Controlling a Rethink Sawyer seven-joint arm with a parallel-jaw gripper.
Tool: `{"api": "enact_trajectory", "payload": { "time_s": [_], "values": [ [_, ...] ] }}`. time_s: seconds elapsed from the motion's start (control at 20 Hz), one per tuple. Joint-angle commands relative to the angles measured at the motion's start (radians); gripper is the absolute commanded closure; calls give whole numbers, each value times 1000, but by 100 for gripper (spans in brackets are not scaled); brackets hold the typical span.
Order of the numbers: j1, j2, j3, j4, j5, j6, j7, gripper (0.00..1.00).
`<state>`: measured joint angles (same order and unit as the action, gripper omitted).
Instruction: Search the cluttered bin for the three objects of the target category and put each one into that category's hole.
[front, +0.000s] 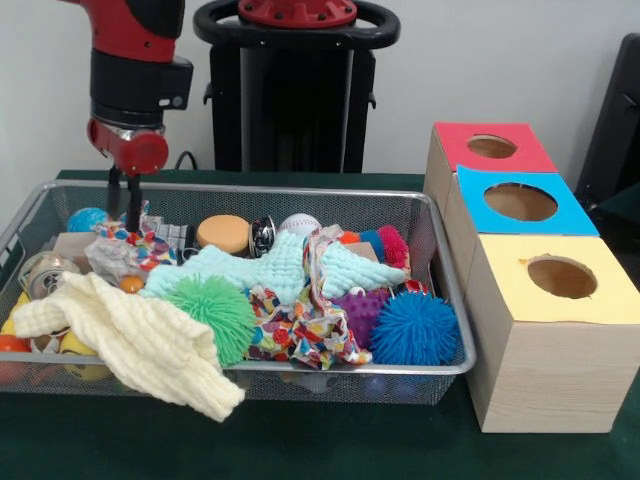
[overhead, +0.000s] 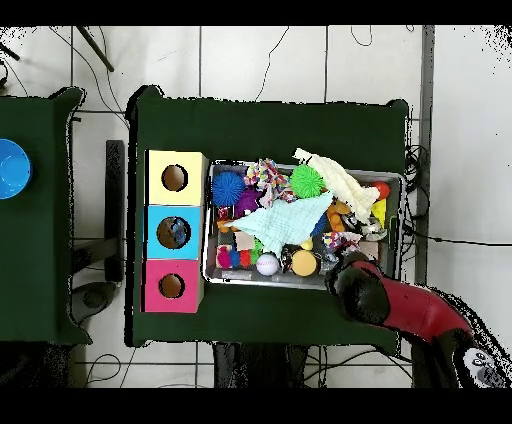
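- Three pale wooden boxes stand in a row on the dark green surface (front: 300, 445), beside the wire-mesh bin (front: 250, 190); their tops are red (front: 492, 147), blue (front: 520, 202) and yellow (front: 560, 278), each cut with a round hole.
- Behind the surface is a plain white wall and the robot's black pedestal (front: 295, 90); from overhead the floor is pale tile crossed by cables, and a second green surface to one side carries a blue bowl (overhead: 10, 168).
- One red and black arm comes down over the far left corner of the bin in the front view. Its claw (front: 124, 205) has two thin dark fingers (front: 133, 205) held slightly apart, with nothing seen between them.
- Directly under the claw's tips lies a crinkly patterned multicolour scrap with a pale underside.
- Elsewhere the bin is heaped with clutter: a cream knitted cloth (front: 140, 345) hanging over the near rim, a mint cloth (front: 270, 268), a green spiky ball (front: 212, 312), a blue spiky ball (front: 415, 328), a purple spiky ball (front: 360, 312), a white ball (front: 299, 225) and an orange disc (front: 224, 233).
- Across the bin from the claw is the blue-panelled hole (overhead: 174, 232), well apart from it; something dark shows inside it from overhead.
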<state>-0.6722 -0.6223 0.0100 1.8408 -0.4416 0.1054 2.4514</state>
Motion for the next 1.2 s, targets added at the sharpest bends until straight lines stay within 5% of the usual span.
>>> {"api": "enact_trajectory", "payload": {
  "time_s": [0.05, 0.4, 1.2],
  "values": [
    [21, 82, 9, 28, -8, -72, 78, 0],
    [42, 70, 0, 19, 3, -62, 80, 0],
    [63, 179, -16, -46, 21, -144, 88, 0]
  ]
}}
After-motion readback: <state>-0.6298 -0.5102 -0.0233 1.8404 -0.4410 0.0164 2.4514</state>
